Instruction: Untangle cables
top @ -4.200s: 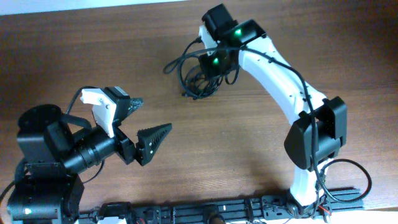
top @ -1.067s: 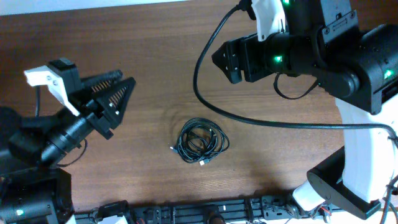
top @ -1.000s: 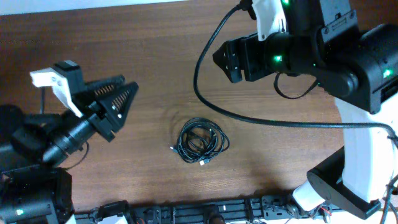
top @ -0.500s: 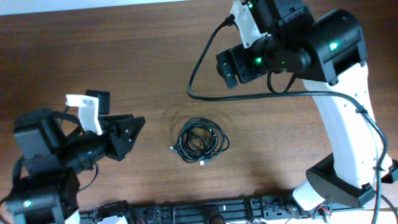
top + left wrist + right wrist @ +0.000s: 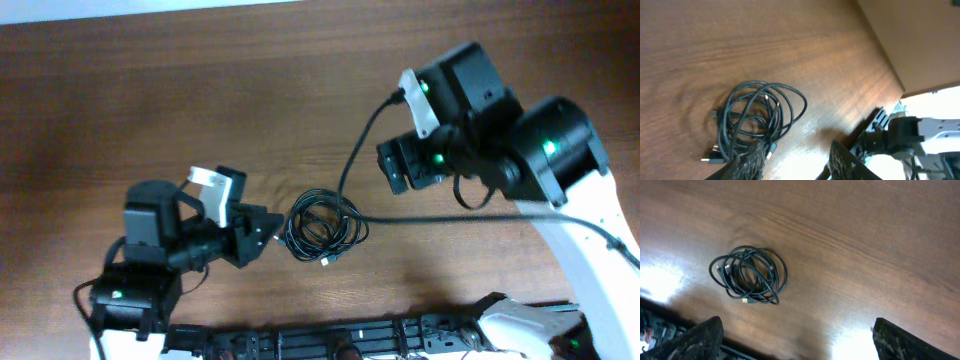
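Black cables (image 5: 322, 228) coiled on wood table (image 5: 200, 90), left gripper (image 5: 795, 161) parted, empty, well above the table, right gripper (image 5: 797, 340) spread wide, empty

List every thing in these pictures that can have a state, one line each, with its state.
cables: coiled in one tangled bundle, lying on the table, not held.
left claw: open, well above the table, gripping nothing.
right claw: open wide, apart from the bundle, gripping nothing.

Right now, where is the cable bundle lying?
In the overhead view the cables lie coiled on the table near its middle, right of the left gripper.
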{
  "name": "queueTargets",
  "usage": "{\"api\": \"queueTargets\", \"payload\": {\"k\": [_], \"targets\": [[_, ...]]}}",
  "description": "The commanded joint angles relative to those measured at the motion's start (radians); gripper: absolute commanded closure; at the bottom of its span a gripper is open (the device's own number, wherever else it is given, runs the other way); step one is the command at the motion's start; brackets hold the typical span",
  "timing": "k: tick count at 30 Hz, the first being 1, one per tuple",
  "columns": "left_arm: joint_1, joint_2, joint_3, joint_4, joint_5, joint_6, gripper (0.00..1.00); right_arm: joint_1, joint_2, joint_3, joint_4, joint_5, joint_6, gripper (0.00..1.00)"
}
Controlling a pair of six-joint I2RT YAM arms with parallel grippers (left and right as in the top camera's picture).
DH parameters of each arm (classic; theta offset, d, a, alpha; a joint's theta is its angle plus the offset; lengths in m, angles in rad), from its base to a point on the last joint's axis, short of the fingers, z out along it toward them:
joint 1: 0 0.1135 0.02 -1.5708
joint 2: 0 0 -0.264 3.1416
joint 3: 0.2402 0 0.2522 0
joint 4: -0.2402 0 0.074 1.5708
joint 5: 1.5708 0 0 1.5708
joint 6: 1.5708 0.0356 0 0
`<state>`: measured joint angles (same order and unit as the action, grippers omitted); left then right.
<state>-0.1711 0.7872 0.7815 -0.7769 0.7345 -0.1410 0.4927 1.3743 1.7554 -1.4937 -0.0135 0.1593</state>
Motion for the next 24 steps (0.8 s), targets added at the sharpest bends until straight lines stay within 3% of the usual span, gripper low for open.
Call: {"api": "queueTargets", "payload": {"k": [1, 8, 17, 21, 24], "targets": [[-0.113, 0.005, -0.069, 0.069, -0.082, -0.09, 0.56, 0.005, -0.082, -0.138, 0.065, 0.026, 0.062, 0.06], [-0.312, 0.105, -0.122, 0.202, -0.268, -0.131, 0.49, 0.005, -0.225, -0.413, 0.203, -0.006, 0.138, 0.05], [-0.415, 0.398, -0.126, 0.389, -0.463, -0.146, 0.48, 0.005, -0.243, -0.433, 0.158, -0.156, 0.074, 0.05], [-0.415, 0.438, -0.124, 0.523, -0.453, -0.145, 0.46, 0.005, -0.243, -0.433, 0.132, -0.151, 0.034, 0.04], [-0.415, 0.403, -0.094, 0.551, -0.331, -0.089, 0.45, 0.005, -0.243, -0.433, 0.133, -0.127, 0.031, 0.03]]}}
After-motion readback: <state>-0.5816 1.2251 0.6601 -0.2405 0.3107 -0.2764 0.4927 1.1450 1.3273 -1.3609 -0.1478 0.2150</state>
